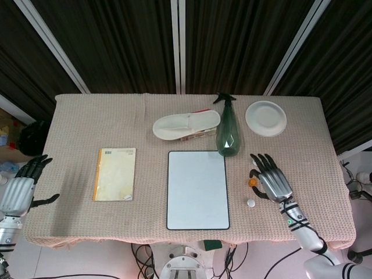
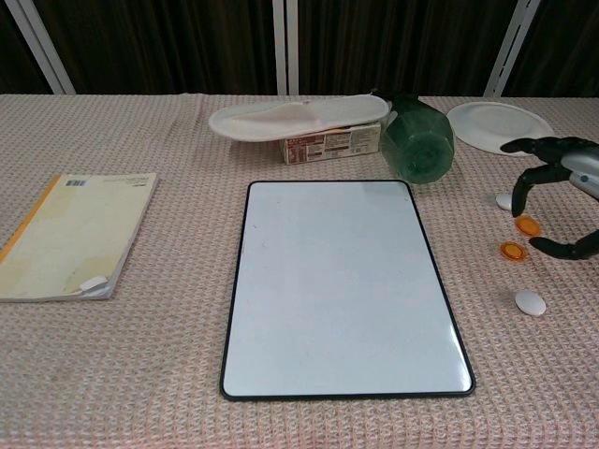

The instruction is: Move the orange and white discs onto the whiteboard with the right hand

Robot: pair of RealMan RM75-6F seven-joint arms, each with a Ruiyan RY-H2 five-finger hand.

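A white disc (image 2: 530, 301) lies nearest me on the bench (image 2: 140, 374), right of the whiteboard (image 2: 342, 285). Next an orange disc (image 2: 511, 251). My right hand (image 2: 560, 201) pinches a second orange disc (image 2: 527, 225) off the cloth. Farther back, another white disc (image 2: 504, 201). My left hand (image 1: 20, 189) hangs open, empty.

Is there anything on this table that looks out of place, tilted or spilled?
Nothing is spilled or damaged. One oddity: a white slipper rests on top of a small printed box behind the whiteboard, beside the green spray bottle lying on its side. The discs lie loose on the cloth by the right hand.
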